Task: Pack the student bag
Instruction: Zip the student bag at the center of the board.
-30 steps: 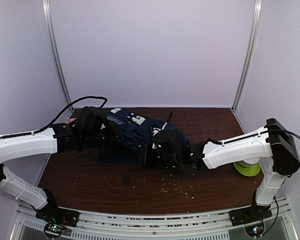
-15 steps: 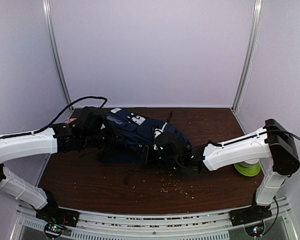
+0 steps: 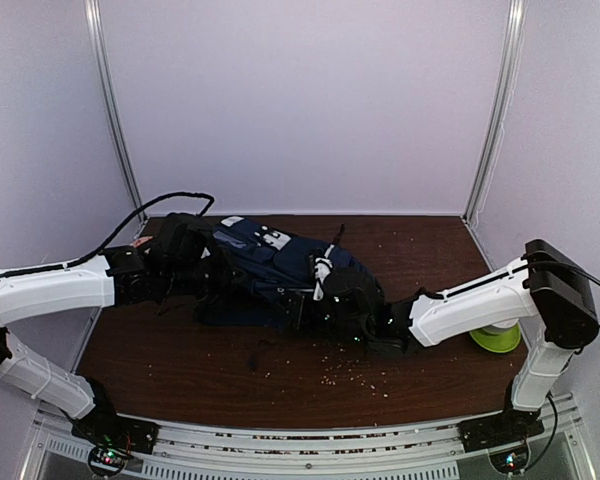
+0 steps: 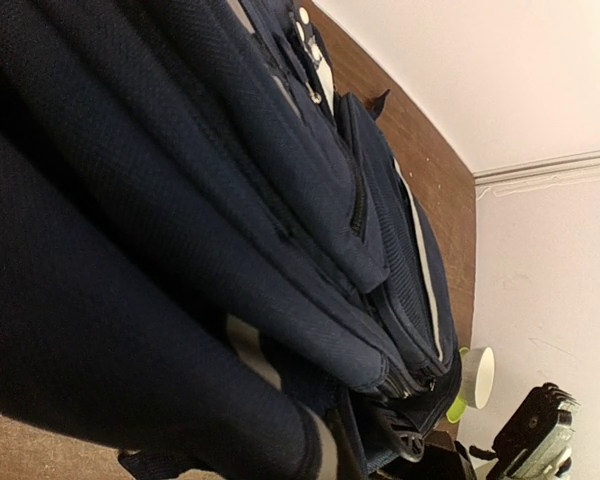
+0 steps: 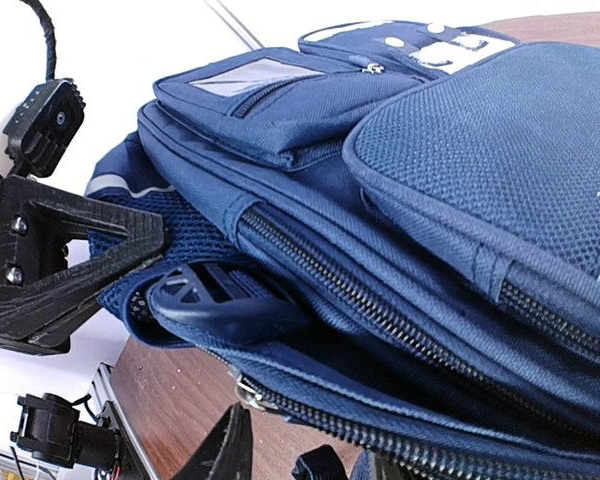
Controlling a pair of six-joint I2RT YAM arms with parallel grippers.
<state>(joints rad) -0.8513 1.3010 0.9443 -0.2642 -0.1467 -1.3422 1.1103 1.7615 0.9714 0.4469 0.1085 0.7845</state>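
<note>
We judge the student bag (image 3: 270, 262) soft, floppy and bulky, best pinched along a stitched edge; left fingers (image 3: 202, 268) clenched on its fabric, right fingers (image 5: 232, 448) we cannot tell.

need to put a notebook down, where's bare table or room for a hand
Bare: the near table strip between student bag and front rail, crumb-strewn; the far-right corner behind the right arm. Crowded: the middle, where left hand and right hand meet the bag; green object at right edge.
</note>
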